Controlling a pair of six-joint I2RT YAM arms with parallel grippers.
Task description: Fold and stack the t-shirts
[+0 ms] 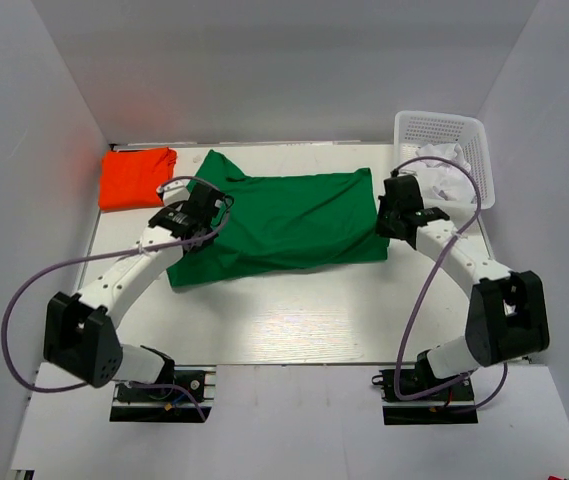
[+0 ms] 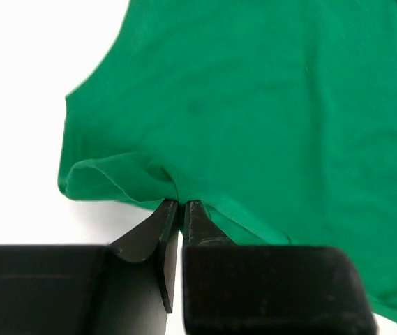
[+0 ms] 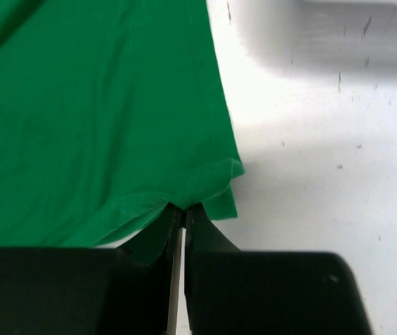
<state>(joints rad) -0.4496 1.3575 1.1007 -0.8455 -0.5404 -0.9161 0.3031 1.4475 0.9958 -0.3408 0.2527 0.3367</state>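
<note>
At green t-shirt (image 1: 294,225) left edge: left gripper (image 2: 181,204) clamped tight on cloth | right edge: right gripper (image 3: 181,208) clamped on hem | far-left: folded orange-red t-shirt (image 1: 136,177)

Spread green t-shirt (image 1: 294,225) lies right of folded orange-red t-shirt (image 1: 136,177).

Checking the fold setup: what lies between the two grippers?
The green t-shirt fills the stretch from the left gripper to the right gripper, both shut on its edges; the top view shows it.
</note>
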